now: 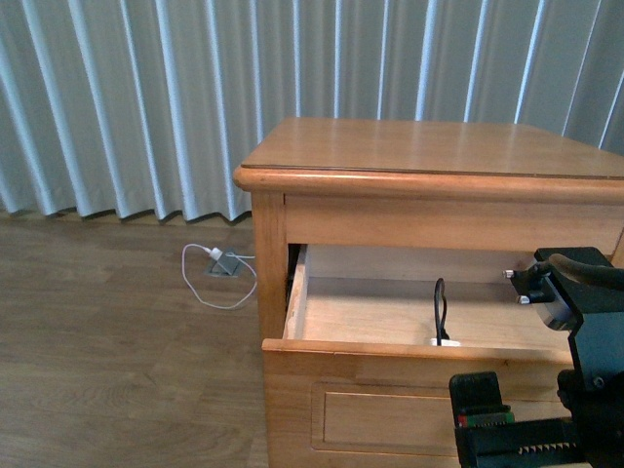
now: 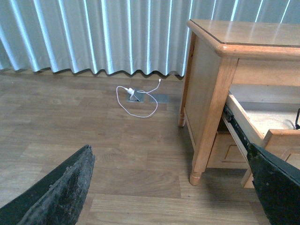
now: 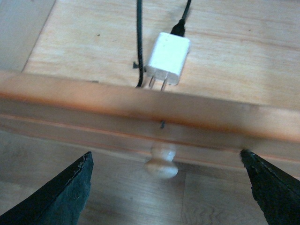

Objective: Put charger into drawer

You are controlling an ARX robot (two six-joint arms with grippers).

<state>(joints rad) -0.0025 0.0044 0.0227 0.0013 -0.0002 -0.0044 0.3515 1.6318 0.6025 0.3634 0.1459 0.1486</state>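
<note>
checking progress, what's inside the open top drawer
White charger lies on the drawer floor by the front board, black cable attached. The right arm covers the drawer's right end.

Charger (image 3: 168, 57) white, cable (image 3: 138, 42) black – drawer (image 3: 140, 101) honey wood, pale knob (image 3: 161, 164) between right gripper (image 3: 165, 157)'s black fingers (image 3: 70, 192); curtain (image 1: 146, 97) grey-blue, pleated.

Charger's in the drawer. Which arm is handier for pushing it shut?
Probably right. The right claw, open, faces the knob on the drawer, with the charger lying just inside. The left claw sits off beside the nightstand, over the floor.
</note>
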